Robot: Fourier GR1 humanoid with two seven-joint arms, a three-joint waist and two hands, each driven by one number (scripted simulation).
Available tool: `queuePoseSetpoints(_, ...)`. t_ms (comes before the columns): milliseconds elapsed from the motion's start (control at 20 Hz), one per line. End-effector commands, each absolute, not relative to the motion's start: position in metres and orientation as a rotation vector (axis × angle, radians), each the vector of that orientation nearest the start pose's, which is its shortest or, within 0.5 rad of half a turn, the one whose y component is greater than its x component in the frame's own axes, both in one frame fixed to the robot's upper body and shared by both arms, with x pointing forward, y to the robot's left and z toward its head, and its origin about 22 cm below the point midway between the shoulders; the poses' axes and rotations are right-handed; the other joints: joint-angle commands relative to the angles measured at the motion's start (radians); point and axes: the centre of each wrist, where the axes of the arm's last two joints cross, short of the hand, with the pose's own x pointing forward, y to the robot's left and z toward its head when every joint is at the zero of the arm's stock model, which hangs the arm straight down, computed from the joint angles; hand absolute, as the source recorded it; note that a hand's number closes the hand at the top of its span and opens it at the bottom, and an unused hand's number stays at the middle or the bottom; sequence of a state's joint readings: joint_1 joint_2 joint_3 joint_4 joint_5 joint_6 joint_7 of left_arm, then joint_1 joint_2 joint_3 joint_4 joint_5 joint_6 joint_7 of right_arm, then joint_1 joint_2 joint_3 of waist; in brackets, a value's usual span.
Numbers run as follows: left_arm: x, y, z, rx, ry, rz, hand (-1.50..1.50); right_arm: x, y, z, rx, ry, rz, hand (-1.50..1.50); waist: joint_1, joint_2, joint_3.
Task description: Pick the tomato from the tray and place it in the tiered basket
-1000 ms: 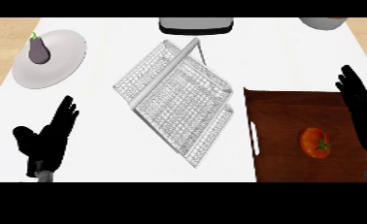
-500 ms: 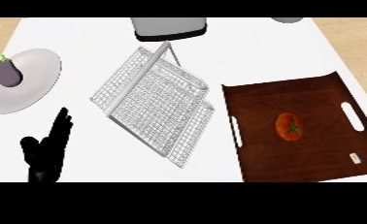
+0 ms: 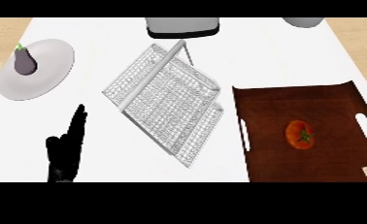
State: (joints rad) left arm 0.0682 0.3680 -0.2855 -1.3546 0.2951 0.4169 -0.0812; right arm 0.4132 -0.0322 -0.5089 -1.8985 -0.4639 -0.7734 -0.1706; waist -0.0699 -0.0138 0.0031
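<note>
My left hand (image 3: 66, 150) rests at the lower left, fingers straight up, released, holding nothing. I see no right hand. The tomato (image 3: 299, 135) sits on the brown tray (image 3: 287, 104), well apart from the tiered basket (image 3: 166, 97) mid-worktop.

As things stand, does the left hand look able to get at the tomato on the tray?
Probably not easily. The left hand rests at the view's lower left, fingers straight, while the tomato lies on the brown tray at the far right. The tiered basket stands between them, so the hand would have to cross over it.
</note>
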Motion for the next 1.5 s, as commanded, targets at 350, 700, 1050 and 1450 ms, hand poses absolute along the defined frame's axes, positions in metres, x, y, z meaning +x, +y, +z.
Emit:
queuePoseSetpoints(350, 0.211, 0.253, -0.052, 0.257, -1.323, -0.027, 0.00, 0.027, -0.327, 0.051, -0.893, -1.054, -0.683, -1.50, 0.079, 0.027, -0.009)
queuePoseSetpoints(700, 0.226, 0.248, -0.050, 0.238, -1.317, -0.053, 0.00, 0.038, -0.313, 0.085, -0.996, -0.897, -0.625, -1.50, 0.102, 0.034, -0.008)
queuePoseSetpoints(1050, 0.216, 0.240, -0.049, 0.235, -1.319, -0.052, 0.00, 0.068, -0.307, 0.091, -1.022, -0.768, -0.534, -1.50, 0.099, 0.024, -0.006)
queuePoseSetpoints(1450, 0.215, 0.232, -0.053, 0.221, -1.303, -0.039, 0.00, 0.111, -0.298, 0.087, -0.995, -0.575, -0.357, -1.50, 0.103, 0.024, -0.005)
